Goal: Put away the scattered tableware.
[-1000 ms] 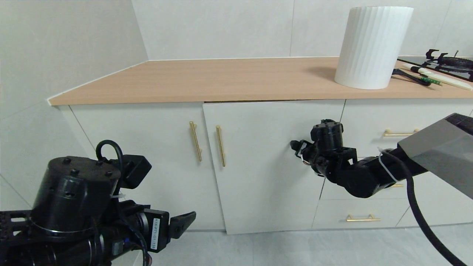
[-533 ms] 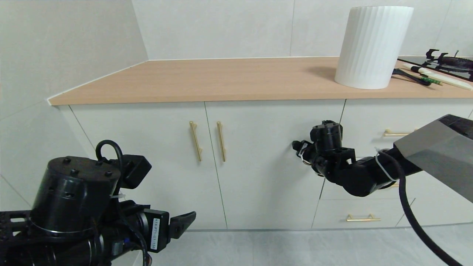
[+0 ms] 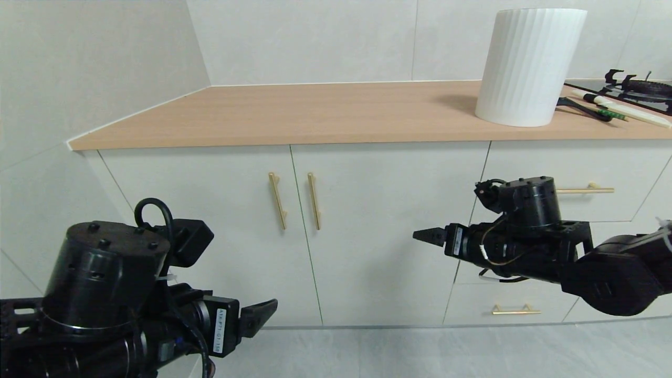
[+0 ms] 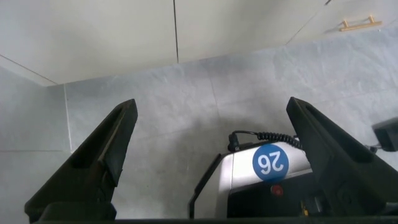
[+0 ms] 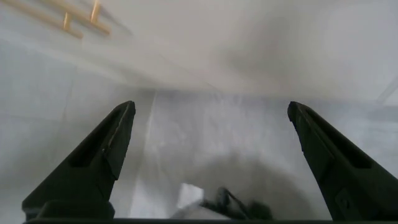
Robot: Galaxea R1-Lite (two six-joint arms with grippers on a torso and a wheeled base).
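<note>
We saw the tableware (image 3: 614,110) lying lengthwise at the countertop's (image 3: 315,113) right end, above and right of our right gripper (image 3: 421,235), the nearer one. Both it and the left gripper (image 3: 268,308) gaped apart.

We are in a kitchen. A wooden countertop (image 3: 315,113) runs along a tiled wall (image 3: 315,37), above white cabinet doors (image 3: 378,210) and drawers (image 3: 630,163) with brass bar handles (image 3: 313,201). At its right end sits a gas hob (image 3: 640,86) with black pan supports, utensils (image 3: 611,111) lie beside it, and grey floor tiles (image 3: 394,352) spread below.
</note>
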